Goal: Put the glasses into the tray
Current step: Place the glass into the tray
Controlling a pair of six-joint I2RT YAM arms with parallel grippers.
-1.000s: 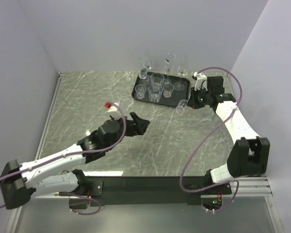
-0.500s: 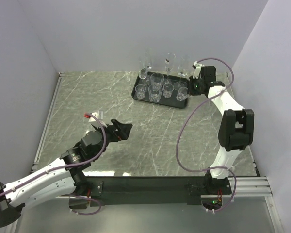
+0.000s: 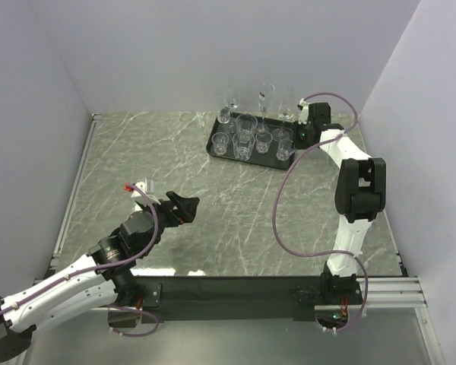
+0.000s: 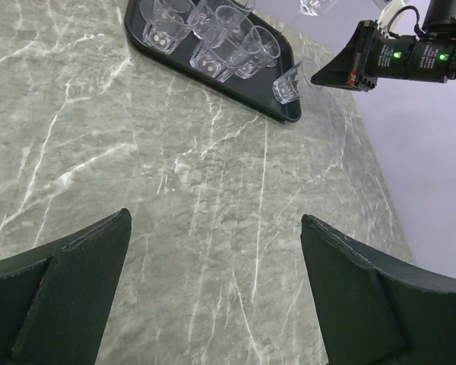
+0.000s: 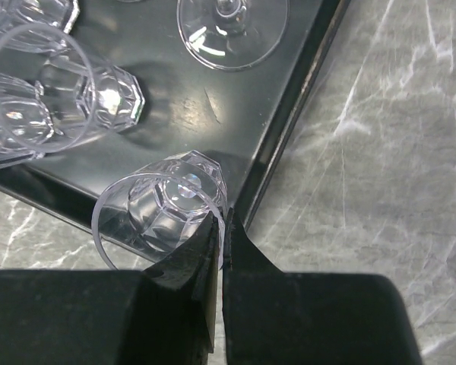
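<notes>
The held tumbler [image 5: 167, 209], a short, faceted, clear glass, sits tilted at the corner of the tray [image 5: 186, 103], lower centre of the right wrist view. Its long axis runs away from that camera, mouth toward the lens and base toward the tray floor. The right gripper [image 5: 222, 243] pinches the tumbler's rim wall between fingers pressed nearly together, its arm stretched to the upper right of the overhead view. The left gripper [image 4: 214, 220] is spread wide above the veined grey marble table [image 4: 99, 137]. The other glasses [image 3: 243, 137] stand upright in the flat, glossy black tray.
</notes>
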